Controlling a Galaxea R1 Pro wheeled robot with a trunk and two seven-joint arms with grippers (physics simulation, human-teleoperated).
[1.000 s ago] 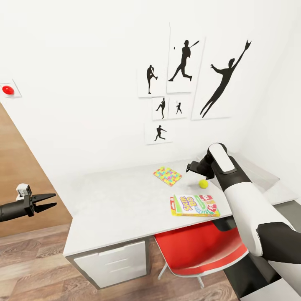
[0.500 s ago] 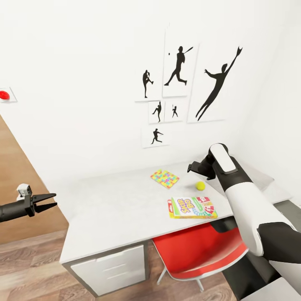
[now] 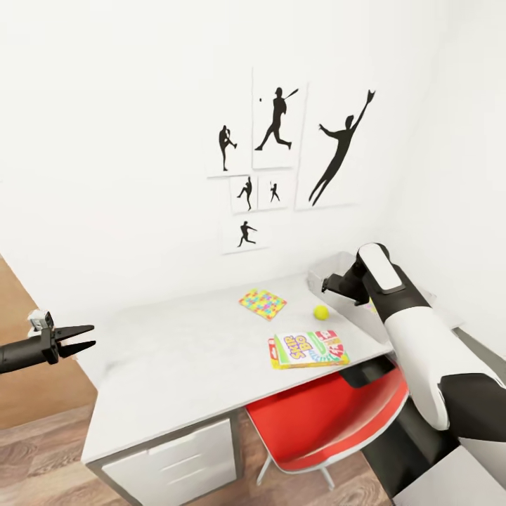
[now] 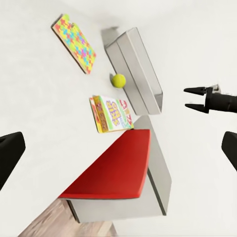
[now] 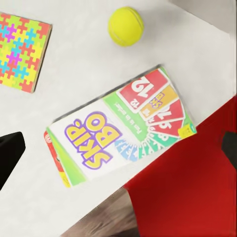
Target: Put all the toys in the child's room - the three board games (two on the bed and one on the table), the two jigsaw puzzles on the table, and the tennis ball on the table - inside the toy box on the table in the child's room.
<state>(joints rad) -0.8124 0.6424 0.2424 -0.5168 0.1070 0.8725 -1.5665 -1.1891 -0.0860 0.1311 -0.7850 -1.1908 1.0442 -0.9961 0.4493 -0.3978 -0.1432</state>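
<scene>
On the white table (image 3: 176, 351) lie a colourful jigsaw puzzle (image 3: 262, 303), a yellow tennis ball (image 3: 321, 312) and a Skip-Bo board game (image 3: 308, 349) by the front edge, with a red and yellow edge showing under it. The grey toy box (image 3: 325, 268) stands at the table's far right, partly behind my right arm. My right gripper (image 3: 327, 285) hovers open above the ball and game (image 5: 123, 143), and it also appears beyond the box (image 4: 186, 98). My left gripper (image 3: 90, 336) hangs open off the table's left side, holding nothing.
A red chair (image 3: 330, 422) is tucked under the table's front right. White drawers (image 3: 176, 460) sit beneath the left part. Black silhouette posters (image 3: 281, 140) hang on the wall behind. A wooden door (image 3: 28, 379) is at the left, and wood floor (image 3: 42, 464) lies below.
The camera has turned, so the whole picture slid left and the toy box came into view. Both grippers keep the same pose and stay open.
</scene>
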